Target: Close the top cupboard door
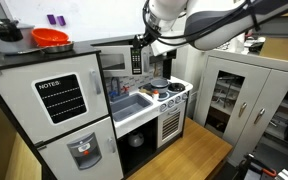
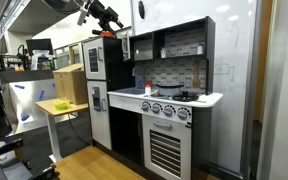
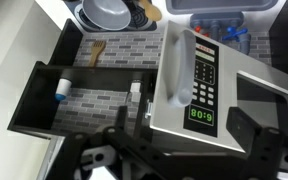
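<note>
The top cupboard door (image 3: 209,85) is a grey microwave-like door with a handle, a keypad, a green display and a dark window pane. It stands swung open from the dark upper compartment (image 3: 79,90). It also shows in both exterior views (image 1: 136,57) (image 2: 127,47), sticking out from the toy kitchen. My gripper (image 3: 184,135) is open, with one finger on each side of the door's near edge. It hangs from the arm at the door in both exterior views (image 1: 144,42) (image 2: 116,38). Contact with the door cannot be told.
A white fridge door with the black NOTES board (image 1: 64,98) and an orange bowl (image 1: 49,37) on top. Below the door are the sink (image 1: 129,103), a stove with a pot (image 1: 160,87) and the oven door (image 1: 170,125). A grey cabinet (image 1: 239,95) stands beside the kitchen.
</note>
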Motion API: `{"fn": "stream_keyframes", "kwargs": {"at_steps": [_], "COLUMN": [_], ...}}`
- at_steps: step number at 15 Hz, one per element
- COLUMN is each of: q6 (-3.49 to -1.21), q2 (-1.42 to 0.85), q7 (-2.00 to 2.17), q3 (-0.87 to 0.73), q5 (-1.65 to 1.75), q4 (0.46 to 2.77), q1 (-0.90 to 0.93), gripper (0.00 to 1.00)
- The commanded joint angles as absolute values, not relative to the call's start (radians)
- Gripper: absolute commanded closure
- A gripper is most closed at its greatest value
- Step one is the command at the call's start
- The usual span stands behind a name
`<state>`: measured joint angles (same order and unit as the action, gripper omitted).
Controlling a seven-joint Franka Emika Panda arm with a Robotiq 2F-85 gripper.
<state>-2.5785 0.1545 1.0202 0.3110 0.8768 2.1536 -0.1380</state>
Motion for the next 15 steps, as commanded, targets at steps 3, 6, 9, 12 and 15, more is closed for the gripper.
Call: {"fn": "stream_keyframes", "kwargs": {"at_steps": [3, 6, 9, 12, 15], "q6": [-2.432, -2.401, -2.359, -2.293, -2.24], "q2": [0.192, 0.202, 0.189, 0.153, 0.112], "q7": [0.844, 0.722, 0.622, 0.59, 0.602], "q3": [0.208, 0.188, 0.184, 0.189, 0.188], "q5": [0.619, 0.46, 0.335, 0.284, 0.29], "q4": [2.151, 2.142, 2.108, 2.058, 2.009], "q1": [0.0, 0.033, 0.042, 0.035, 0.034], "gripper": [0.0, 0.0, 0.0, 0.0, 0.0]}}
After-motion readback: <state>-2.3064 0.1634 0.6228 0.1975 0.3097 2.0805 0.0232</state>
